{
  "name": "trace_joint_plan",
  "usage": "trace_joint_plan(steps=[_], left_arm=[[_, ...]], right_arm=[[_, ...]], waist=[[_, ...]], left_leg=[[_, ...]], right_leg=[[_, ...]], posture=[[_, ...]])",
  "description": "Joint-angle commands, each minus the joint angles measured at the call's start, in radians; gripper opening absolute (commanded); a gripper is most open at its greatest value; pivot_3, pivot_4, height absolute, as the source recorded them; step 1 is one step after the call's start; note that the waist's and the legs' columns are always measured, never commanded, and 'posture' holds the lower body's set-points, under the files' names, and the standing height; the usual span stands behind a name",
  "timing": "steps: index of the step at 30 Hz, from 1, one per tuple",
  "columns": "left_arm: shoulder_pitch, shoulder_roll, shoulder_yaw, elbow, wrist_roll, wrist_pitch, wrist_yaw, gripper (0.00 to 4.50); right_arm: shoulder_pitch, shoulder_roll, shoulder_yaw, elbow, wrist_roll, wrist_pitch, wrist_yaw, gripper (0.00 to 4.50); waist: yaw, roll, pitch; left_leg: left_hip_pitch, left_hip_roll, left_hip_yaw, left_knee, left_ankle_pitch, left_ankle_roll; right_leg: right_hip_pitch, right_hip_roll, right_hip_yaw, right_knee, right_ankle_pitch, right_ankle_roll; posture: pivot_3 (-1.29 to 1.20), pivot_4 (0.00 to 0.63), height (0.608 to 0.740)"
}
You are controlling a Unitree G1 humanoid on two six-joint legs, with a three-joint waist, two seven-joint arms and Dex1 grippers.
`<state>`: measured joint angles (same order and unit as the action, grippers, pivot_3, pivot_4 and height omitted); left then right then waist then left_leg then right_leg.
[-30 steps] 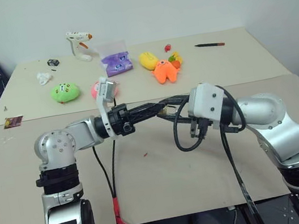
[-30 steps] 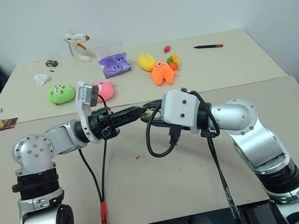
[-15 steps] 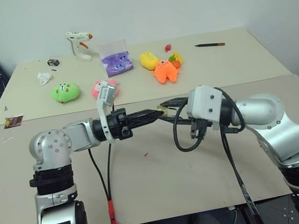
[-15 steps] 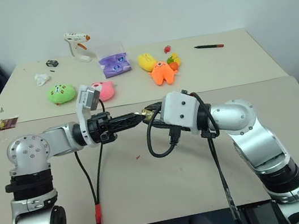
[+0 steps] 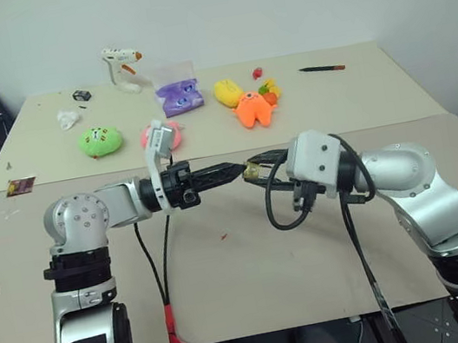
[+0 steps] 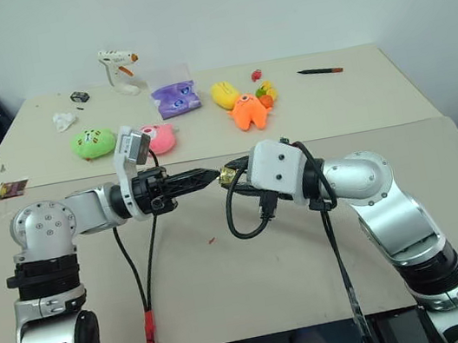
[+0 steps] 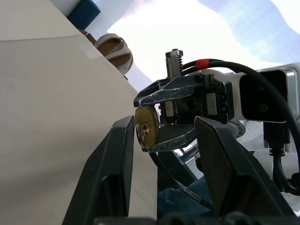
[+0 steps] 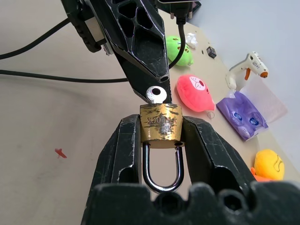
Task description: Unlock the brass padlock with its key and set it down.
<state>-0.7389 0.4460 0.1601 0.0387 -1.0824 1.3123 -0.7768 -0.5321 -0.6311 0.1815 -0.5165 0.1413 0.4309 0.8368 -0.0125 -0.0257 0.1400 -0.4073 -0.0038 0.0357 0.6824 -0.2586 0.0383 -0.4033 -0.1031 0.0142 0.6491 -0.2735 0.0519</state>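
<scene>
Both my arms are raised over the tabletop (image 5: pixel 229 277), forearms roughly level, hands meeting tip to tip in mid-air. My right hand (image 8: pixel 161 127) points toward my left w/ its 2 black fingers (image 8: pixel 119 150) clamped on the flanks of the brass padlock (image 8: pixel 161 124); body pinched between the pads, silvery shackle (image 8: pixel 161 168) hanging back toward my wrist, still closed. Padlock is off the tabletop, between the 2 hands. My left hand (image 5: pixel 233 171) points level to my right, fingers open wide near the padlock's keyhole end. A silver key head (image 8: pixel 156 94) sits on top of the padlock, near my left fingertips; I'm not gripping it. Stamped text on the brass face, part-worn, ends in "LOCK".
</scene>
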Motion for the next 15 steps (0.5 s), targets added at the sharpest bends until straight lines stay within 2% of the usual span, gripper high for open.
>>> trace_joint_plan(steps=[1, 15], left_arm=[[-0.005, -0.003, -0.011, -0.019, 0.002, -0.012, -0.012, 2.13], [-0.021, -0.028, -0.013, 0.004, 0.027, -0.03, -0.004, 2.13]], right_arm=[[-0.026, -0.002, -0.017, -0.038, 0.009, -0.001, -0.007, 0.92], [-0.048, 0.007, -0.001, -0.068, 0.012, 0.031, -0.011, 0.92]], waist=[[0.0, 0.0, 0.0], [0.001, 0.0, 0.0]], left_leg=[[0.0, 0.0, 0.0, 0.0, 0.0, 0.0], [0.0, 0.0, 0.0, 0.0, 0.0, 0.0]], right_leg=[[0.0, 0.0, 0.0, 0.0, 0.0, 0.0], [0.0, 0.0, 0.0, 0.0, 0.0, 0.0]], posture=[[0.0, 0.15, 0.738], [0.0, 0.15, 0.738]])
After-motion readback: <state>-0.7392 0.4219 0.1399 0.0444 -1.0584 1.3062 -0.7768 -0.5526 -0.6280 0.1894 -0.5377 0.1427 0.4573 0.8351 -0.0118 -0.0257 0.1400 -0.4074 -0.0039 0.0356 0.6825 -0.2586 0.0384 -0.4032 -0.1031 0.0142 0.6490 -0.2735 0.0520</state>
